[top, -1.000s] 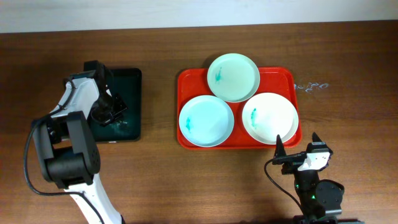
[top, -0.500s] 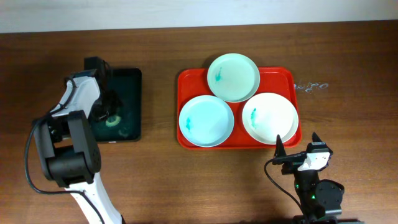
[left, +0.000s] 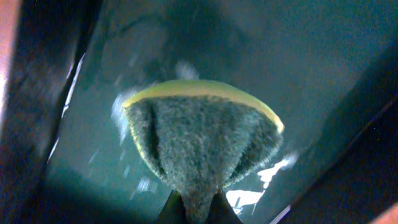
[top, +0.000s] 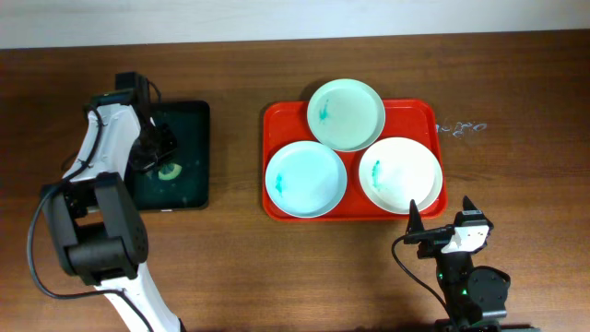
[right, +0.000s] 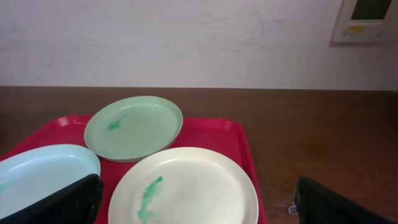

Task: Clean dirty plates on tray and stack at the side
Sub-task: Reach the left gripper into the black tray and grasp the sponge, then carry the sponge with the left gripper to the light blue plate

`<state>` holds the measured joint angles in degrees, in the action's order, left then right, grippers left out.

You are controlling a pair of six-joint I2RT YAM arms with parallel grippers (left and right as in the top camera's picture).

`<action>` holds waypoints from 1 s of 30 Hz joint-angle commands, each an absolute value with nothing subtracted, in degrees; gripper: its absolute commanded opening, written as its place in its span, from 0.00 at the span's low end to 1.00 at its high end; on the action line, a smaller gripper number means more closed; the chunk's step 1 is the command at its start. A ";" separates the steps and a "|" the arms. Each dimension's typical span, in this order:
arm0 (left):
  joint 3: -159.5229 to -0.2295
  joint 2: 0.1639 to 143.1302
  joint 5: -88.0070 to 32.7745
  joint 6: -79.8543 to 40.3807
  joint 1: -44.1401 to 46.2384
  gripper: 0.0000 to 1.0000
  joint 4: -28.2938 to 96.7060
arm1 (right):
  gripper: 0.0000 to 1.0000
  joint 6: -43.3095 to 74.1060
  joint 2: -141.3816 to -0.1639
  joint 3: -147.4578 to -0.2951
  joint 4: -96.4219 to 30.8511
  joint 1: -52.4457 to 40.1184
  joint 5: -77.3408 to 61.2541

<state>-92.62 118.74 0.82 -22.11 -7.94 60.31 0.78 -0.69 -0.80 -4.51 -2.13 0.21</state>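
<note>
Three plates sit on the red tray (top: 278, 118): a mint green plate (top: 346, 114) at the back, a light blue plate (top: 306, 178) at the front left, a white plate (top: 400, 173) at the front right. Each has a small teal smear. My left gripper (top: 157, 164) is over the black tray (top: 189, 184), shut on a green-and-yellow sponge (left: 202, 140), which hangs from the fingertips (left: 194, 211). My right gripper (top: 441, 221) is open and empty, just in front of the red tray near the white plate (right: 183, 190).
The black tray holds a wet film under the sponge. The mint plate (right: 134, 127), the blue plate (right: 43, 174) and the red tray (right: 214, 134) show in the right wrist view. A pale scribble mark (top: 461, 127) lies on the wood right of the red tray.
My left gripper has shifted on the black tray and the sponge is now held in its fingers, lifted a little. The right arm and the plates have not moved.
</note>
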 commanded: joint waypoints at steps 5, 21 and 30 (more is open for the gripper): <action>-112.18 105.27 -8.38 -18.17 -8.73 0.00 71.29 | 0.98 0.40 -0.36 -0.32 -4.71 -1.85 0.69; -72.79 106.30 -3.60 -38.39 34.04 0.00 26.35 | 0.98 0.40 -0.36 -0.32 -4.71 -1.85 0.69; -74.61 112.66 5.76 -36.53 38.04 0.97 22.96 | 0.99 0.40 -0.36 -0.32 -4.71 -1.85 0.69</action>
<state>-73.06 113.10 4.82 -37.67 38.28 22.90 0.78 -0.73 -0.78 -4.51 -2.13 0.21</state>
